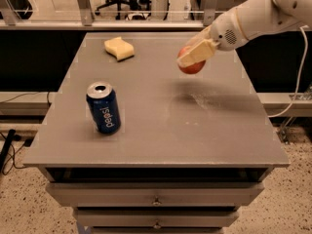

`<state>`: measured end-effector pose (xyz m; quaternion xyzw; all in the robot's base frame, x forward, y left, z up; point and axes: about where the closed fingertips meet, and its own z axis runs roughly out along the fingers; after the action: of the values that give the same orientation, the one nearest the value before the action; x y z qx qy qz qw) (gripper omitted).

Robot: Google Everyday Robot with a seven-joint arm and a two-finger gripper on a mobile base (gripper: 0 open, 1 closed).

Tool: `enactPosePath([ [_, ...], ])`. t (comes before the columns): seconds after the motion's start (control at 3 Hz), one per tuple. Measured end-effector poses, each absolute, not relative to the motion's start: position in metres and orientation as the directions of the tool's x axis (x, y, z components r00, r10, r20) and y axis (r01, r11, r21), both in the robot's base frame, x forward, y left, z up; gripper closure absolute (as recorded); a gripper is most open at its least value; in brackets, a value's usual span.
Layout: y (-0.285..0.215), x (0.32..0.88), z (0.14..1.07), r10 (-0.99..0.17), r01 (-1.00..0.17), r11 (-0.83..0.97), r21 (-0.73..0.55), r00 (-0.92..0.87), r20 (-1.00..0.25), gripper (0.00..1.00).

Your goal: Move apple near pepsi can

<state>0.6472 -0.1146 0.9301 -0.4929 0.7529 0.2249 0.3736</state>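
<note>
The dark blue pepsi can (103,108) stands upright on the left front part of the grey table (161,130). My gripper (193,57) comes in from the upper right on a white arm and is shut on the red-orange apple (192,67). It holds the apple in the air above the table's right middle, well to the right of the can. A shadow lies on the table below the apple. The fingers cover the top of the apple.
A pale yellow sponge (119,48) lies at the back left of the table. The table has drawers (156,199) below its front edge. A cable (297,77) hangs at the right. A glass railing and an office chair stand behind the table.
</note>
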Motion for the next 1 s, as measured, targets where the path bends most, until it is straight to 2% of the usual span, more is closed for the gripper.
enactPosePath([
  [1.0, -0.005, 0.552, 0.914, -0.498, -0.986, 0.167, -0.007, -0.078, -0.864, 1.0],
])
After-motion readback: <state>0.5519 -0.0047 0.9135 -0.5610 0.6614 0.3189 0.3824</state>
